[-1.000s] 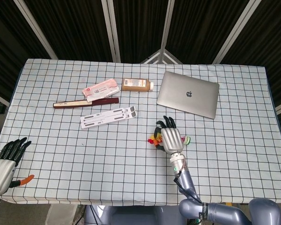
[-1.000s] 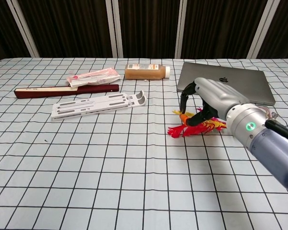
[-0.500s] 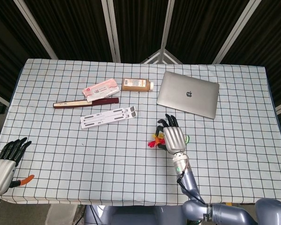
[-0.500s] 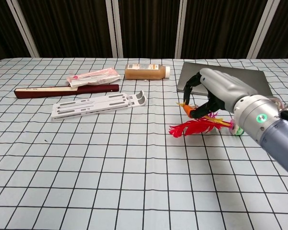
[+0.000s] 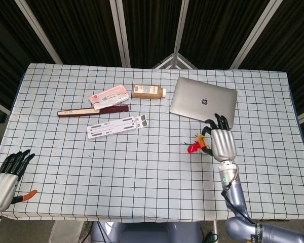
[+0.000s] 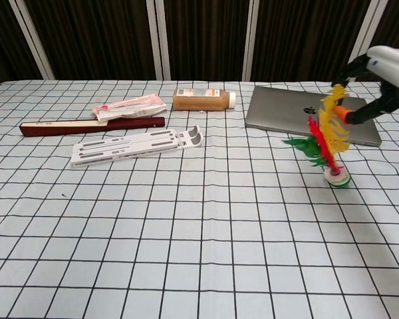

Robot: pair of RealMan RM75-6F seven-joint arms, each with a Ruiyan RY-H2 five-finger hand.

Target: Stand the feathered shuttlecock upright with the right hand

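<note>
The shuttlecock (image 6: 328, 147) stands nearly upright on the table (image 6: 186, 266), just in front of the laptop (image 6: 299, 113), base down, feathers leaning slightly left. The right hand (image 6: 386, 73) pinches its feather tips from the upper right; the left hand (image 5: 7, 174), fingers loosely straight, rests far off at the near-left corner.

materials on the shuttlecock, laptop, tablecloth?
Shuttlecock: dyed feathers, wispy red, yellow and green; base likely plastic or rubber, a white-green disc.
Laptop: probably aluminium, an even matte silver-grey lid.
Tablecloth: probably fabric, matte white with a black grid.
</note>
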